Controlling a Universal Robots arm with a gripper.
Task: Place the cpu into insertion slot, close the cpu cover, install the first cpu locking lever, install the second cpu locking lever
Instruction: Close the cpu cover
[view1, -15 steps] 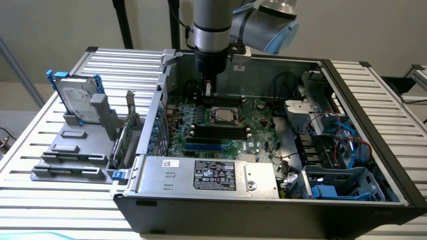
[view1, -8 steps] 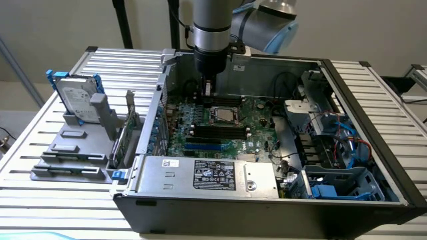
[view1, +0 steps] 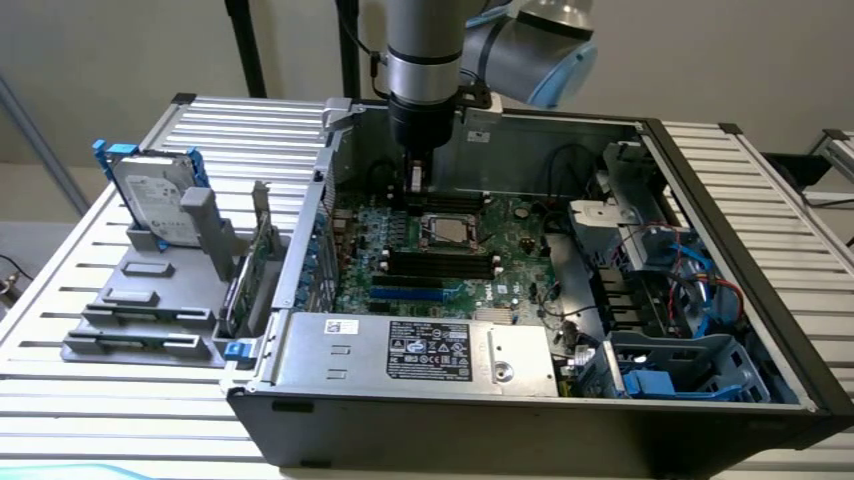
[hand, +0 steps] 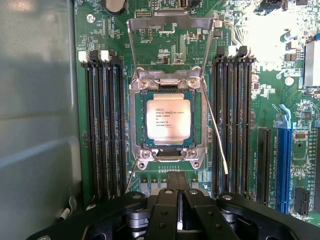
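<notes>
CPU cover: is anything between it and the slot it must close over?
Nothing visible. The cover stands raised, the cpu sits in the slot, and a lever stands beside the slot, not across it.

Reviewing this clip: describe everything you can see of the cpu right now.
The cpu is a small flat square chip, its pale silvery metal top printed with dark text. It lies flat in the insertion slot, framed by the slot's silvery rim. The cpu cover stands swung open beyond one edge, so the top is bare. The shut gripper hangs above, not touching it.
</notes>
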